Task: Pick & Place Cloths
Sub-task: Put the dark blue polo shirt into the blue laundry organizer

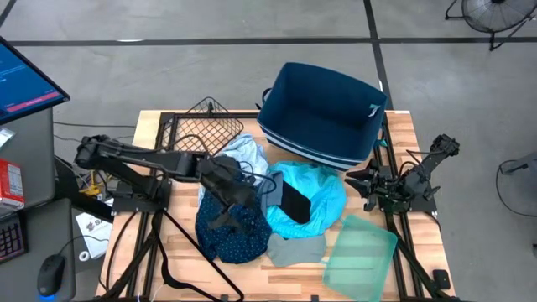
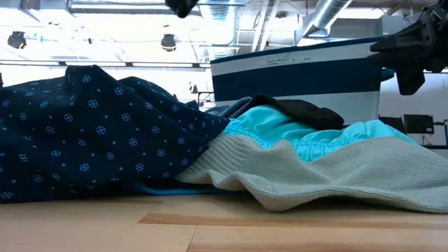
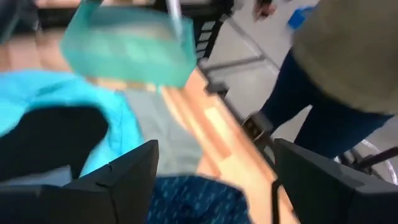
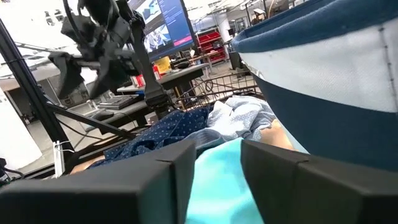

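Wooden slats of the counter (image 1: 180,252) carried a heap of soft cloths below the navy fabric bin (image 1: 323,113). Stretched over the dotted navy cloth (image 1: 226,231), the left tool (image 1: 225,200) hovered with fingers wide and empty. At the counter's right edge the right tool (image 1: 367,183) stood narrowly parted beside the crumpled turquoise cloth (image 1: 323,193), holding nothing.

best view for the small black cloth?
High view: the small black cloth lies fully visible on the bright turquoise cloth. Low view shows only its edge; left wrist view shows it blurred; right wrist view doesn't show it.
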Motion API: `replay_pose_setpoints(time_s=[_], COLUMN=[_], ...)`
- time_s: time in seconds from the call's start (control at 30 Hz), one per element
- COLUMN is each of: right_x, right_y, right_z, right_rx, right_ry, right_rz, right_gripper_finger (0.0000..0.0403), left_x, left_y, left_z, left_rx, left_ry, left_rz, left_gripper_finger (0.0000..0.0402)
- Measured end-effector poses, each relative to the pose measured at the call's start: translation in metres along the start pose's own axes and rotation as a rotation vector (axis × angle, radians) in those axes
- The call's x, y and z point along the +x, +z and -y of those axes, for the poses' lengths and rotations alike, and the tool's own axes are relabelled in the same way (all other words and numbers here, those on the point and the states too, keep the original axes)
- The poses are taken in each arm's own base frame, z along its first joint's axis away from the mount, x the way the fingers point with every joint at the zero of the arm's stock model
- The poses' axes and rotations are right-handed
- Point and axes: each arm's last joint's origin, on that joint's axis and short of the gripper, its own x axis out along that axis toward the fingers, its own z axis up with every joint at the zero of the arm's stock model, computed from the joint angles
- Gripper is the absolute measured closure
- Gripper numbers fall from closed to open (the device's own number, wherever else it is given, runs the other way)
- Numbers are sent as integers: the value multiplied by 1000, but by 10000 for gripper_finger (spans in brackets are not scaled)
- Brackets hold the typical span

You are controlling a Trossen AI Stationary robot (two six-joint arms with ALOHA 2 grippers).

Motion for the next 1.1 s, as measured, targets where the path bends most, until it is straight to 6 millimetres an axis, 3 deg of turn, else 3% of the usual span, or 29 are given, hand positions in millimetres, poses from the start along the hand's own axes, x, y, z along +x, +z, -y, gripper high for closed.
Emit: replay_pose_setpoints(time_s=[0.3,0.5,0.83,1.1], right_x=[0,0,0,0], right_y=[0,-1,-1,0], right_z=[0,0,0,1], right_rx=[24,44,44,102], right_ry=[0,-1,-1,-36], right_rz=[0,-4,-5,7], right_gripper_finger=[184,164,163,163], left_x=[15,19,39,42], left_y=[-20,-38,-105,-157], left_z=[-11,-18,-30,-32], left_rx=[36,15,-124,-129], left_ry=[130,265,397,511], left_rz=[-189,-260,-256,-327], left_gripper_finger=[96,96,96,96])
